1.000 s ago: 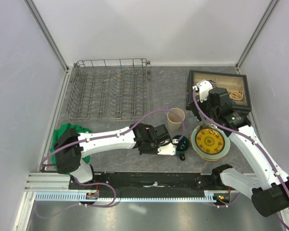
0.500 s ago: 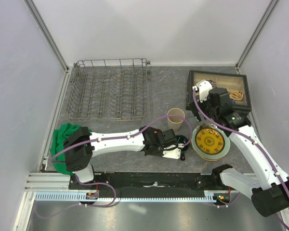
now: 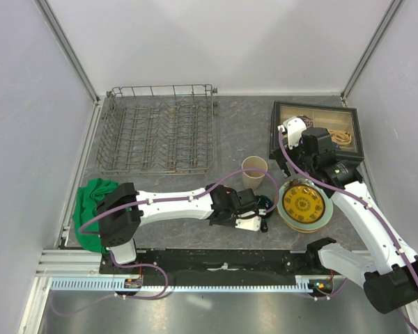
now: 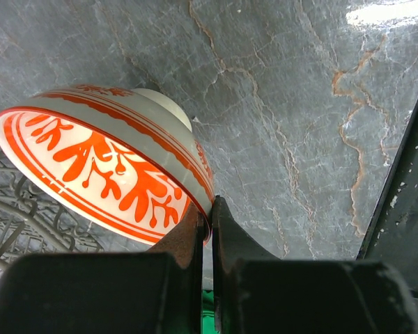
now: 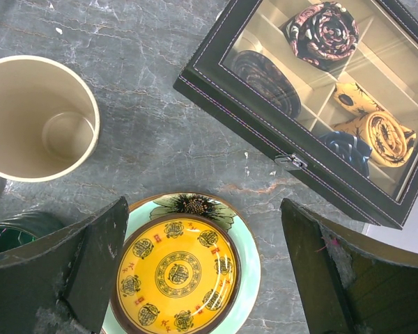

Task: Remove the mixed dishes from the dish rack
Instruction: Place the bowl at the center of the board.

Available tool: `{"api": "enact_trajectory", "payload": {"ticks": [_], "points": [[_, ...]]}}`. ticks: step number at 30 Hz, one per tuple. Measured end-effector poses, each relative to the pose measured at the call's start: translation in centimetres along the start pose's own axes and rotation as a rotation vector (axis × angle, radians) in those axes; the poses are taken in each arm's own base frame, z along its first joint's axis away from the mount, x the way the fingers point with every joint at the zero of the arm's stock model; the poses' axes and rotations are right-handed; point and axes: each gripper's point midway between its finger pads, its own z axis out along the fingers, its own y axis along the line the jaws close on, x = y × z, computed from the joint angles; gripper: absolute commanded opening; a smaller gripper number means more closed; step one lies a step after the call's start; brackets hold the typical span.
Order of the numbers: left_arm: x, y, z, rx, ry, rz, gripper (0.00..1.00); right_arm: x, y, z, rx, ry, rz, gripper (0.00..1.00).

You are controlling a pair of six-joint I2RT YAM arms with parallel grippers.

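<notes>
My left gripper (image 4: 210, 212) is shut on the rim of the small red-and-white bowl (image 4: 104, 174), which hangs tilted just above the table. From above, the left gripper (image 3: 260, 221) lies low by the dark green mug (image 3: 265, 204) and hides the bowl. The beige cup (image 3: 254, 172) stands upright behind it. The yellow-gold dish (image 5: 174, 275) sits on the pale green plate (image 5: 249, 240). Over them my right gripper (image 5: 209, 268) hovers wide open and holds nothing. The grey wire dish rack (image 3: 155, 139) at the back left shows no dishes.
A dark-framed box (image 3: 319, 129) with trinkets stands at the back right, under the right wrist. A green cloth (image 3: 92, 209) lies at the left front, beside the left arm's base. The black base rail (image 3: 223, 261) runs along the near edge.
The left arm has shifted a little to the right and down, carrying the bowl slightly rightward and uncovering more of the green cloth. The right arm has not moved.
</notes>
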Motion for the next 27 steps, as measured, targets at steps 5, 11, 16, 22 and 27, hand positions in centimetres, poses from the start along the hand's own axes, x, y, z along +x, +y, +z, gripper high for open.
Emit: {"api": "enact_trajectory", "payload": {"ticks": [5,11,16,22,27], "points": [[0.0,-0.3,0.5,0.010,0.015,0.008,0.02,0.1,0.0,0.0,-0.001,0.002,0.000,0.98],[0.1,-0.5,0.8,0.013,0.025,0.014,0.02,0.1,0.0,0.0,-0.002,0.003,0.000,0.98],[0.1,-0.5,0.9,0.014,0.031,0.017,0.05,0.1,0.1,0.0,-0.004,0.003,0.000,0.98],[0.1,-0.6,1.0,0.015,0.033,0.018,0.07,0.1,0.1,0.0,-0.005,0.003,0.000,0.98],[0.0,-0.5,1.2,0.011,0.041,0.025,0.13,0.1,0.1,-0.1,-0.008,0.001,0.000,0.98]]}}
